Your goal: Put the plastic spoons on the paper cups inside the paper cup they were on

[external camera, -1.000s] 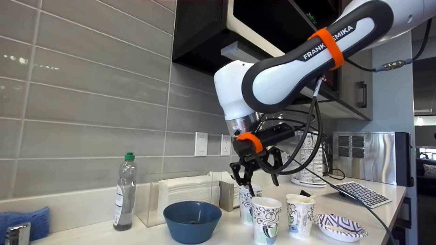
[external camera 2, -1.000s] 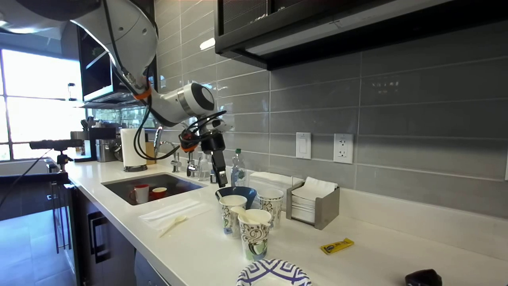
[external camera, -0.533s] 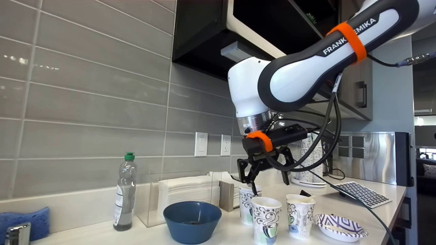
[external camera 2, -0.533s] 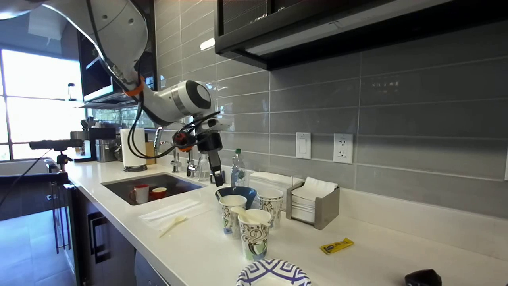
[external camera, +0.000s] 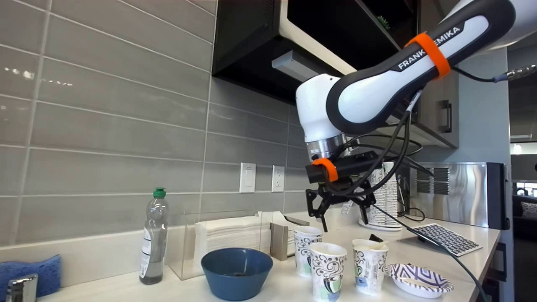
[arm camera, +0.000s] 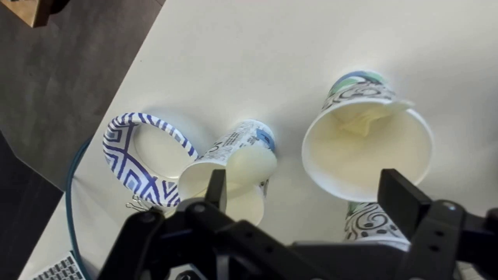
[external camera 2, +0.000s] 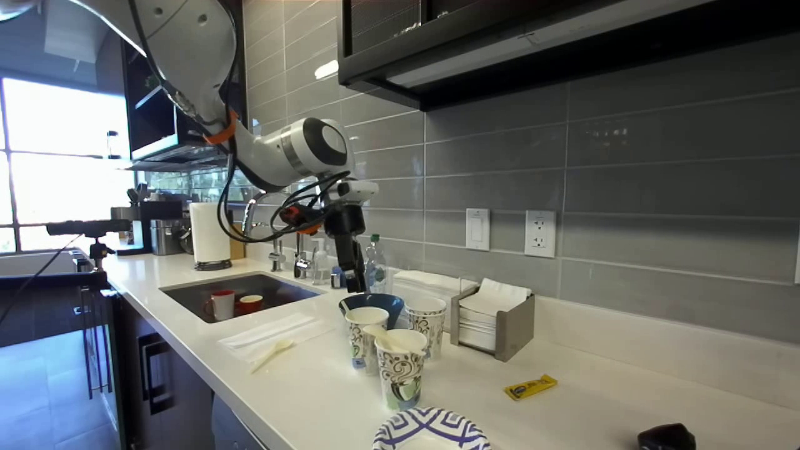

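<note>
Three patterned white paper cups stand upright on the counter; they show in an exterior view as a back cup (external camera: 308,251), a middle cup (external camera: 328,272) and a cup by the dish (external camera: 370,270). In the wrist view a plastic spoon (arm camera: 253,163) lies across the rim of the left cup (arm camera: 243,134), its bowl overhanging. Another spoon (arm camera: 365,120) leans inside the right cup (arm camera: 362,171). The third cup (arm camera: 367,221) is mostly hidden. My gripper (external camera: 345,226) is open and empty above the cups, also in the wrist view (arm camera: 305,188); one finger overlaps the left cup's mouth.
A blue bowl (external camera: 237,272) stands near the cups, with a napkin holder (external camera 2: 515,325) behind them. A patterned dish (arm camera: 132,171) sits beside the left cup. A spoon (external camera 2: 273,354) lies on napkins. A bottle (external camera: 154,243) and keyboard (external camera: 447,239) are farther off.
In an exterior view my gripper has moved to the right and slightly up over the cups. It stays open. The cups and spoons have not moved.
</note>
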Motion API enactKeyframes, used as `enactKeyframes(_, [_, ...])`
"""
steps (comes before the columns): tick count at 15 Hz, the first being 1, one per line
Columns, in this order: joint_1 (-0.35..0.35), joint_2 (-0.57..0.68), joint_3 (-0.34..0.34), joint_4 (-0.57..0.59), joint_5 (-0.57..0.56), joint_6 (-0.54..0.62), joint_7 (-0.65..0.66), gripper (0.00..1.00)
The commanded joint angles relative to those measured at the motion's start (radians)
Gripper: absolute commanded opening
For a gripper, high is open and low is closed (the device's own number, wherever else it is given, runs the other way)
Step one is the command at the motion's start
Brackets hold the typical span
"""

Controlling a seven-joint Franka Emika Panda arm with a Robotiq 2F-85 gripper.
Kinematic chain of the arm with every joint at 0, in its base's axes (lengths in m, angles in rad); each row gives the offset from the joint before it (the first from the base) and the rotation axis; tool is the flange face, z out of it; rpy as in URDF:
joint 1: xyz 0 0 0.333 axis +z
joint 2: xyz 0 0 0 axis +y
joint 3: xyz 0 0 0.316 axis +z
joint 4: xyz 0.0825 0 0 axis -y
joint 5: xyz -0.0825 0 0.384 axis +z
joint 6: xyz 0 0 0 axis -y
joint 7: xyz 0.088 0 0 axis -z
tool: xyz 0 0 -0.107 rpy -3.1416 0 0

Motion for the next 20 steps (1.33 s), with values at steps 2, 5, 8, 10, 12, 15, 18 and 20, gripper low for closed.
enactKeyframes(2, [-0.07, -0.15, -0.037, -0.122, 0.11, 0.042, 0.065, 1.0])
enactKeyframes(5, [-0.12, -0.202, -0.066, -0.187, 0.165, 0.079, 0.098, 1.0])
enactKeyframes(8, [-0.167, -0.24, -0.089, -0.264, 0.207, 0.183, 0.136, 1.0])
enactKeyframes(10, [-0.193, -0.261, -0.103, -0.319, 0.235, 0.282, 0.152, 1.0])
enactKeyframes(12, [-0.213, -0.27, -0.109, -0.366, 0.258, 0.4, 0.164, 1.0])
enactKeyframes(15, [-0.232, -0.259, -0.112, -0.413, 0.301, 0.554, 0.156, 1.0])
enactKeyframes(18, [-0.245, -0.252, -0.108, -0.443, 0.326, 0.637, 0.149, 0.96])
enactKeyframes(20, [-0.254, -0.255, -0.105, -0.458, 0.328, 0.665, 0.149, 0.91])
